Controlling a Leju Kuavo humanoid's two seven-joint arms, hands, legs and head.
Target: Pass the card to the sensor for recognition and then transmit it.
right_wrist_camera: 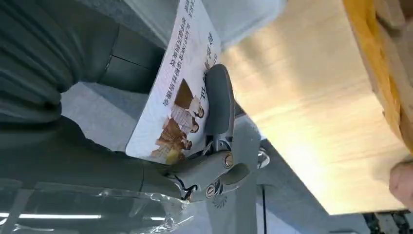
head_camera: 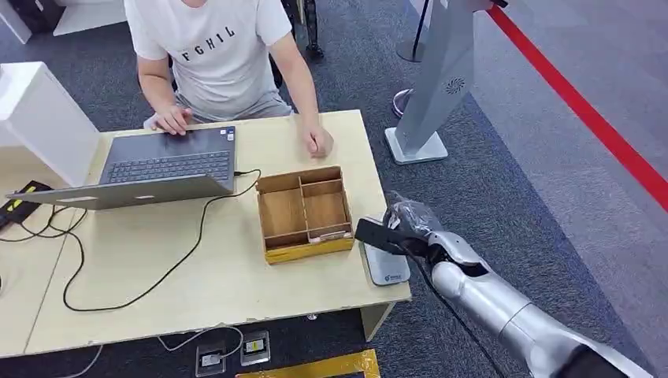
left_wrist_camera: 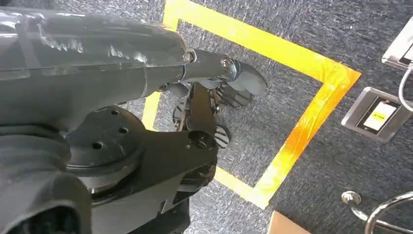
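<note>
My right hand (head_camera: 406,223) pinches the card (right_wrist_camera: 178,92) between thumb and fingers, holding it just above the grey sensor (head_camera: 384,264) at the surface's (head_camera: 157,268) corner. The wooden tray (head_camera: 305,213) sits just beside the sensor. My left hand (left_wrist_camera: 219,92) hangs over the carpet with fingers open, holding nothing.

We saw the card (right_wrist_camera: 178,90) run past the wrist picture's edge, its small print unreadable; the right hand (head_camera: 413,224) covered part of what looked like the sensor (head_camera: 384,266).

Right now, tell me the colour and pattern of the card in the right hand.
The card is white with printed text and brownish cartoon figures, clearest in the right wrist view.
</note>
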